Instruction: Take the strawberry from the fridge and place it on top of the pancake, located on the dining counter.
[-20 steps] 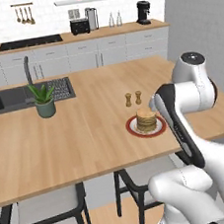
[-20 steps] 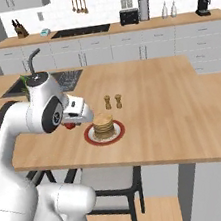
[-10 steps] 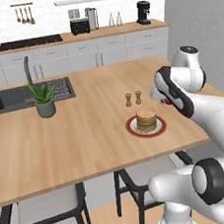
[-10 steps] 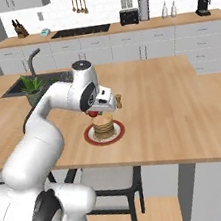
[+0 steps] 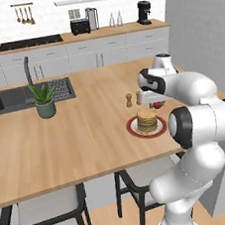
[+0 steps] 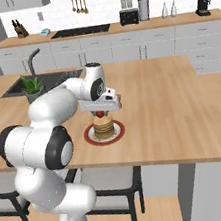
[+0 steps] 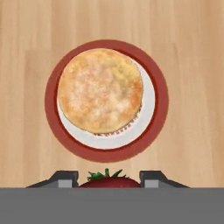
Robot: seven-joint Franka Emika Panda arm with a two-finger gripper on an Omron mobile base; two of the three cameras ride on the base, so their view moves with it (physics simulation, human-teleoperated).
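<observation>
My gripper [image 6: 100,113] hangs just above the plate's edge, shut on the strawberry [image 6: 99,113]. In the hand view the red strawberry [image 7: 109,180] with green leaves sits between my fingertips [image 7: 65,178], at the near edge of the red-rimmed white plate [image 7: 162,105]; the tan pancake [image 7: 100,96] lies a little ahead. From the left base view the strawberry [image 5: 157,105] is to the right of the pancake [image 5: 147,120], in the gripper [image 5: 156,104]. The plate rests near the front edge of the dining counter [image 5: 78,138]. The fridge is out of view.
Two small brown shakers [image 5: 129,100] stand just behind the plate. A potted plant [image 5: 44,100] sits beside the dark sink [image 5: 13,99] and its faucet [image 5: 27,70] at the left. Stools [image 5: 42,213] are tucked under the counter's front edge.
The arm has swung up from the counter's near edge and carried the strawberry over the plate. The pancake, plate and shakers have stayed put.
</observation>
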